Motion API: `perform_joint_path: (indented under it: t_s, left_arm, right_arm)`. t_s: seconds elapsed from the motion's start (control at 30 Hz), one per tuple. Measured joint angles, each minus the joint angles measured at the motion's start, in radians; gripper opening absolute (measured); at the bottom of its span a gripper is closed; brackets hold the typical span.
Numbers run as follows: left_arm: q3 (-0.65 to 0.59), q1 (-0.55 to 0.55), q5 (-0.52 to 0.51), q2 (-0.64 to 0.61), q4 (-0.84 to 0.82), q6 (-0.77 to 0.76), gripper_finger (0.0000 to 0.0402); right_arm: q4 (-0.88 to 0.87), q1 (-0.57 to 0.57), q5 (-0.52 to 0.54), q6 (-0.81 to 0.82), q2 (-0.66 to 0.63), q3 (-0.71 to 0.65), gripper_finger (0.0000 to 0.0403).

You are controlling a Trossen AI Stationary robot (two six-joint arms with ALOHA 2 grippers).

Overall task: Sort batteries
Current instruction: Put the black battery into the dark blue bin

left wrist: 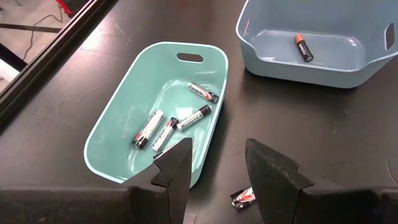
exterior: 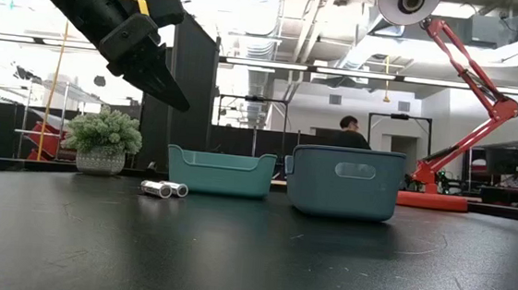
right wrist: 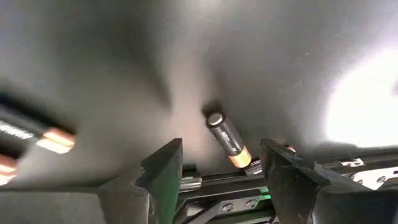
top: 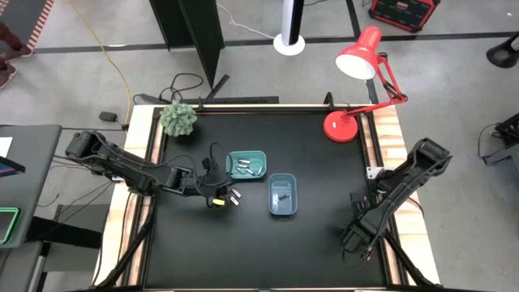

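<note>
Black tabletop carries two trays mid-frame, the teal tray [top: 246,165] with silver batteries [left wrist: 166,127]; loose cells [top: 235,196] lie beside it, so the left gripper [left wrist: 216,168], jaws apart and empty, should descend straddling one, while the right gripper [right wrist: 214,168] gapes at lower right over a dark battery [right wrist: 225,138].

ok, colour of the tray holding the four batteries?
Teal tray; clearest in the left wrist view.

Legible text: "Energizer" on the silver batteries.
</note>
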Motion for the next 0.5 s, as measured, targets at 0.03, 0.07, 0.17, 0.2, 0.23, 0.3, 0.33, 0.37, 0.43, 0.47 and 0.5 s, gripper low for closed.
perform_joint_path:
  t_s: [0.03,0.07,0.17,0.2,0.23,0.3,0.33,0.37,0.43,0.47,0.5]
  left_arm:
    - [0.0,0.0,0.0,0.0,0.0,0.0,0.0144]
    - [0.0,0.0,0.0,0.0,0.0,0.0,0.0144]
    - [0.0,0.0,0.0,0.0,0.0,0.0,0.0144]
    - [0.0,0.0,0.0,0.0,0.0,0.0,0.0144]
    - [0.0,0.0,0.0,0.0,0.0,0.0,0.0144]
    - [0.0,0.0,0.0,0.0,0.0,0.0,0.0144]
    - [0.0,0.0,0.0,0.0,0.0,0.0,0.0144]
    - [0.0,0.0,0.0,0.0,0.0,0.0,0.0144]
    - [0.0,0.0,0.0,0.0,0.0,0.0,0.0144]
    - [0.0,0.0,0.0,0.0,0.0,0.0,0.0144]
    - [0.0,0.0,0.0,0.0,0.0,0.0,0.0144]
  right_arm:
    - [0.002,-0.008,-0.002,-0.013,0.005,-0.006,0.0231]
    - [0.005,-0.014,-0.002,-0.028,0.011,-0.01,0.0231]
    - [0.033,-0.042,-0.012,-0.074,0.027,-0.029,0.0231]
    - [0.054,-0.051,-0.029,-0.09,0.032,-0.039,0.0231]
    - [0.073,-0.059,-0.044,-0.103,0.037,-0.049,0.023]
    - [0.085,-0.069,-0.068,-0.128,0.053,-0.063,0.0228]
    - [0.085,-0.076,-0.075,-0.144,0.061,-0.064,0.0225]
    - [0.082,-0.082,-0.079,-0.158,0.07,-0.065,0.0222]
    - [0.084,-0.095,-0.08,-0.184,0.087,-0.064,0.0213]
    - [0.088,-0.102,-0.083,-0.196,0.093,-0.065,0.0207]
    - [0.091,-0.109,-0.09,-0.209,0.097,-0.064,0.0201]
